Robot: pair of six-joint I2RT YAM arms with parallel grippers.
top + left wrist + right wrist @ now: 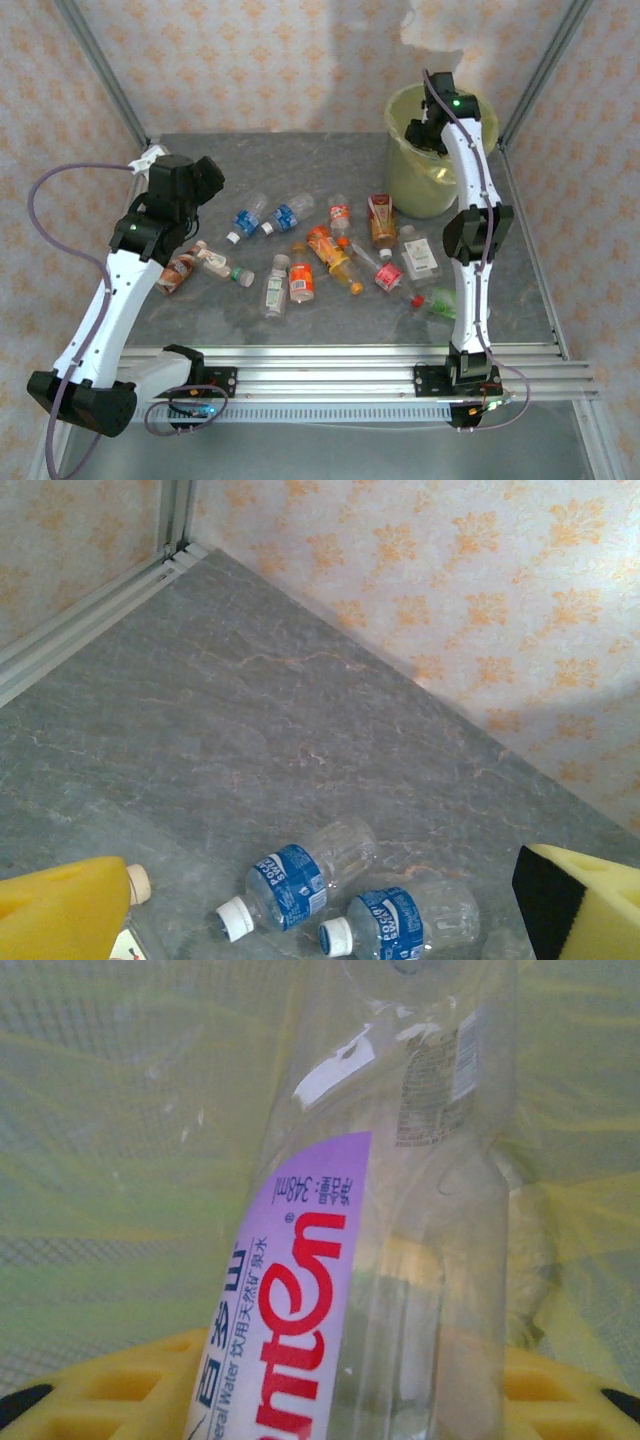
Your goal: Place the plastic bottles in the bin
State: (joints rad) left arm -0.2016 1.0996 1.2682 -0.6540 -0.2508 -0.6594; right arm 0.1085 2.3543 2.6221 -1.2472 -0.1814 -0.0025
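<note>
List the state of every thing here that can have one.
Bin: upright, bag-lined.
Left pincer: open, holding nothing.
Right pincer: shut on the purple-label bottle.
Purple-label bottle: gripped, over the bin's bag lining.
Two blue-label bottles: capped, lying on the table.
Other bottles: lying scattered on the table.

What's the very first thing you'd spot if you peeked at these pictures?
The right hand is over the yellow-green bin at the far right of the table, gripping a clear bottle with a purple label. A messy scatter of bottles lies across the middle of the grey table. The left hand is open near two blue-labelled bottles.
</note>
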